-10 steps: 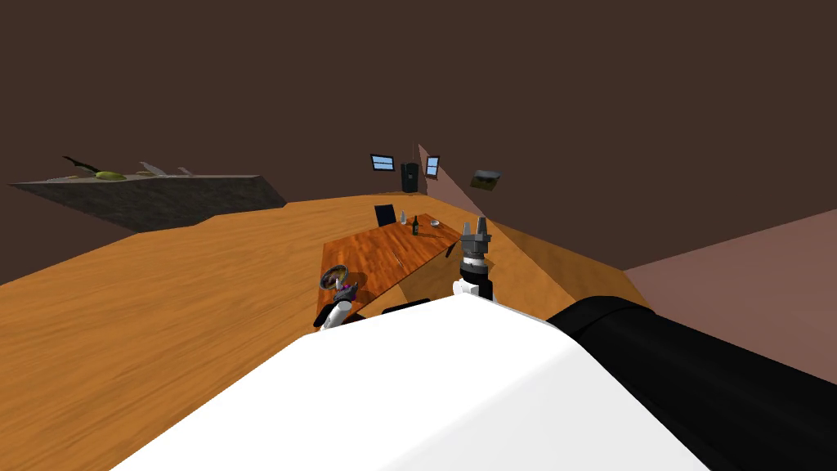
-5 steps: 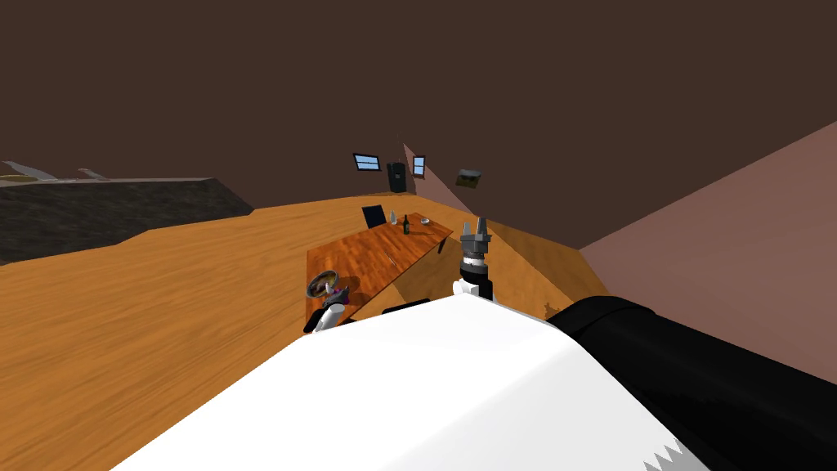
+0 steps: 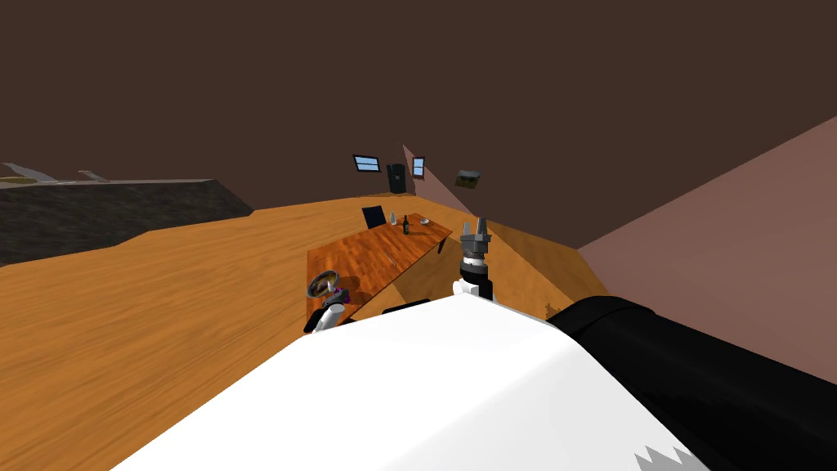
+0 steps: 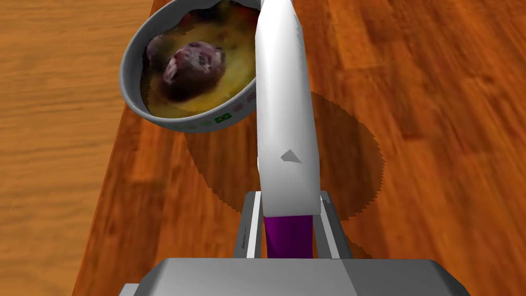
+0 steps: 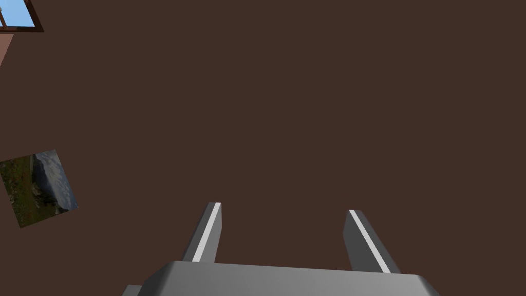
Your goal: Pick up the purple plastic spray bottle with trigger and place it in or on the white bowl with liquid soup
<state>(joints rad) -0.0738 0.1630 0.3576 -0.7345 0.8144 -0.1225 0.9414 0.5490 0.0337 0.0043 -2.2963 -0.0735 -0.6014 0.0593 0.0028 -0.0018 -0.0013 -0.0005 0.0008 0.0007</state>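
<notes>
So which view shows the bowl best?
Left wrist view: the bowl is near, with rim, wall and soup plain, partly behind the bottle. Head view shows it tiny at a corner of the table; right wrist view faces elsewhere.

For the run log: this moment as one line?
left gripper: shut on spray bottle | spray bottle: beside bowl, above table | right gripper: open, empty

White-and-purple spray bottle point(image 4: 285, 113), grey bowl point(image 4: 154, 114), yellow soup point(image 4: 226, 77), reddish wood-grain table point(image 4: 436, 128).

Table point(image 4: 436, 103) glossy grained wood; spray bottle point(image 4: 285, 103) smooth, perhaps plastic; bowl point(image 4: 164, 119) smooth, matt
</notes>
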